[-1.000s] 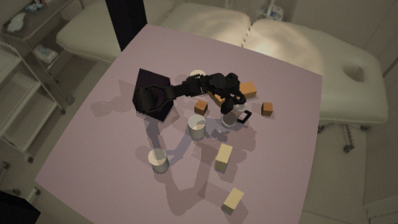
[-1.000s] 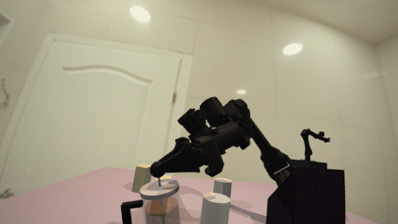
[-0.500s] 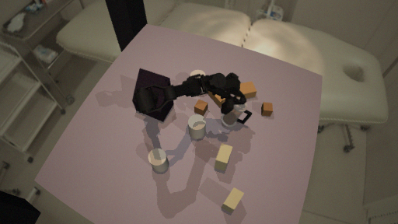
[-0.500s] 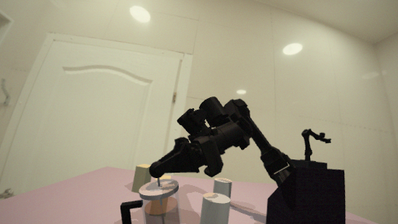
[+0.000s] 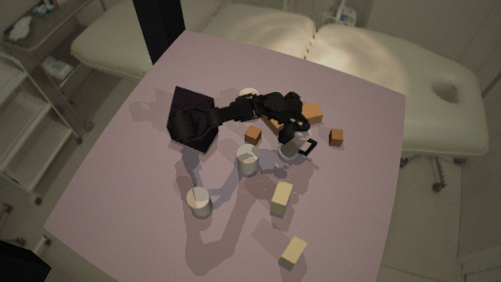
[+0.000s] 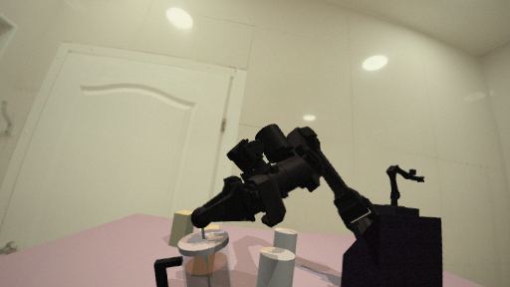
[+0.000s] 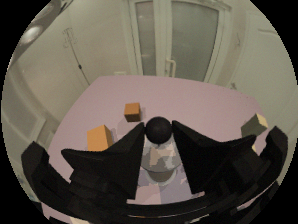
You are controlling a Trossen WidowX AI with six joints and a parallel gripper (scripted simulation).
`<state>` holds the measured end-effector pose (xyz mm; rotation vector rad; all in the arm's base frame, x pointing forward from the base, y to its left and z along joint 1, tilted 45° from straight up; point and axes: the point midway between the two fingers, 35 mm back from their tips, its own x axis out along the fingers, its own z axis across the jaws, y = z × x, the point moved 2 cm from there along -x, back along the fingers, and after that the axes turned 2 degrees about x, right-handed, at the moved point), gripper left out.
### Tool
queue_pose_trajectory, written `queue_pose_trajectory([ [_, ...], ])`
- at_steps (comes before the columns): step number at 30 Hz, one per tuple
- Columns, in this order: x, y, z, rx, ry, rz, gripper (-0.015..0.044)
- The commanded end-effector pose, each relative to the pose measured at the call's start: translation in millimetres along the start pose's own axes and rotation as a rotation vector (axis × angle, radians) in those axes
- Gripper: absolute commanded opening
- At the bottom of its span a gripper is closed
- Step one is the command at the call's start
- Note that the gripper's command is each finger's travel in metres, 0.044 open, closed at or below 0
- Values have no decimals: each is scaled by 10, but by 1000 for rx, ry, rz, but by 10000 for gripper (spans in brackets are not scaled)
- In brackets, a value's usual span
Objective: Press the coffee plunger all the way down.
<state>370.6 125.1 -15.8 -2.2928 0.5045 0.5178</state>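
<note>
The coffee press (image 5: 290, 151) (image 6: 203, 244) (image 7: 160, 156) stands upright on the table, a clear glass with a grey lid and a black handle (image 5: 313, 147) (image 6: 160, 272). Its black round plunger knob (image 6: 200, 218) (image 7: 158, 131) sits a little above the lid, with a short piece of rod showing between them. The brown-orange disc (image 6: 205, 264) inside is below the lid; the glass bottom is cut off in the exterior view. My gripper (image 7: 158, 124) is shut on the knob, one fingertip at each side of it. In the top view the arm hides the knob.
White cylinders (image 5: 248, 161) (image 5: 200, 202) (image 6: 276, 269) stand between the press and the arm's dark base (image 5: 193, 119) (image 6: 398, 249). Orange blocks (image 5: 252, 134) (image 5: 336, 137) (image 5: 312, 113) (image 7: 132, 112) lie around the press. Yellow blocks (image 5: 282, 198) (image 5: 294, 253) (image 6: 180, 229) stand to one side.
</note>
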Motion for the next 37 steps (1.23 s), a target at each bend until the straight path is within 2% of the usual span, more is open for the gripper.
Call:
queue_pose_trajectory([
  [1,0,1,0,0,0,0,204],
  [10,0,1,0,0,0,0,440],
  [16,-97,-69,2,0,-2,4,440],
  [24,-823,-404,-62,-6,-1,18,440],
  [37,-835,-393,-57,-6,0,18,440],
])
